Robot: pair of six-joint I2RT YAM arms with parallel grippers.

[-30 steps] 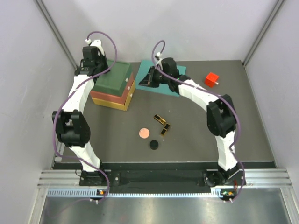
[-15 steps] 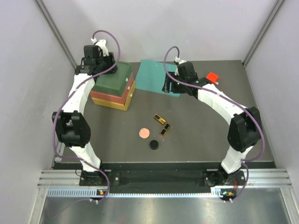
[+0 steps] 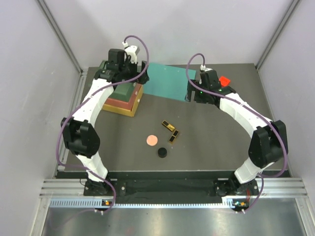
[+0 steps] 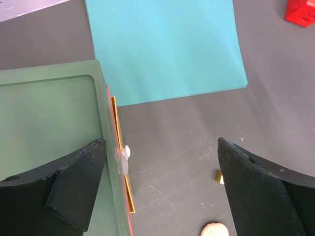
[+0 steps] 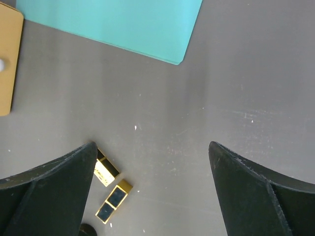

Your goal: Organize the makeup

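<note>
On a dark table (image 3: pixel 221 142), two robot arms are reaching toward the back while makeup is lying loose in the middle.
The left gripper (image 4: pixel 161 142) is hovering over the edge of a stack of green, red and yellow trays (image 3: pixel 129 100), beside a teal mat (image 3: pixel 167 82), with its jaws spread wide and gripping nothing. The right gripper (image 5: pixel 151 145) is hanging above bare table just off the mat's corner, its jaws also spread and empty. Two black-and-gold cases (image 3: pixel 173 136) are lying close together near the centre. A pink disc (image 3: pixel 151 140) is lying just to their left, and a black jar (image 3: pixel 162 153) is sitting nearer the arms' bases. A red cube (image 3: pixel 224 80) is sitting at the back right.
</note>
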